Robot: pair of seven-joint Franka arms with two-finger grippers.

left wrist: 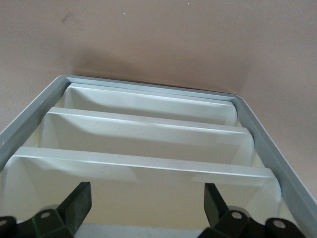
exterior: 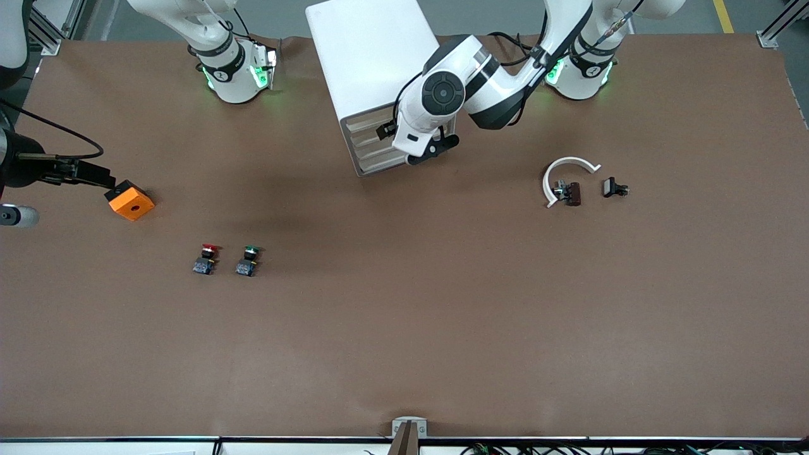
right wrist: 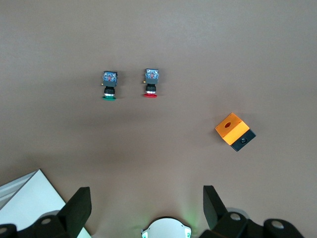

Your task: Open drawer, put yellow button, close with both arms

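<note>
The white cabinet (exterior: 373, 57) stands between the two arm bases, and its drawers (exterior: 374, 144) all sit flush in the grey frame. In the left wrist view the cream drawer fronts (left wrist: 143, 163) show stacked close below the camera. My left gripper (exterior: 390, 134) is at the cabinet's front, open and empty (left wrist: 147, 191), with its fingers spread over the uppermost drawer front. My right gripper (right wrist: 146, 198) is open and empty, high over the table near its own base (right wrist: 166, 229). The yellow button is out of view.
A red-capped button (exterior: 206, 258) and a green-capped button (exterior: 248, 259) stand side by side toward the right arm's end, both also in the right wrist view. An orange box (exterior: 131, 201) lies near them. A white curved piece (exterior: 565, 170) and small dark parts (exterior: 614, 188) lie toward the left arm's end.
</note>
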